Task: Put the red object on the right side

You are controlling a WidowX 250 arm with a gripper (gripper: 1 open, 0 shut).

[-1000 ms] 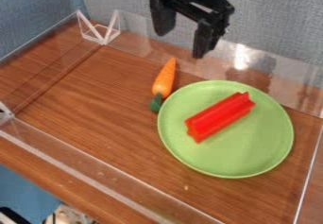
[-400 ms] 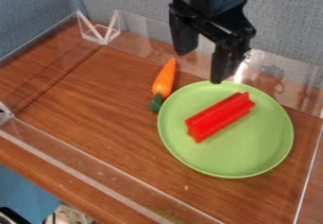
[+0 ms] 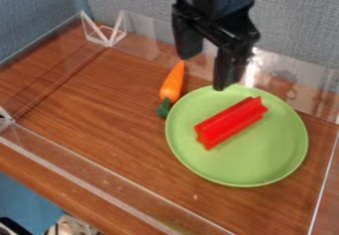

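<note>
Two black gripper fingers [image 3: 208,57] hang wide apart, nothing between them, above the far edge of the green round plastic plate [image 3: 236,135]. Bright red ridged plastic block [image 3: 231,123] lies on the plate, slanting, near its middle. Orange carrot with green tip [image 3: 171,88] rests on the brown wooden counter [image 3: 99,105], just beside the plate's left edge.

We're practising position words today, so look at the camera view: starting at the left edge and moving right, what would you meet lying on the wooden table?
The clear plastic corner piece → the carrot → the green plate, with the red block lying on it.
</note>
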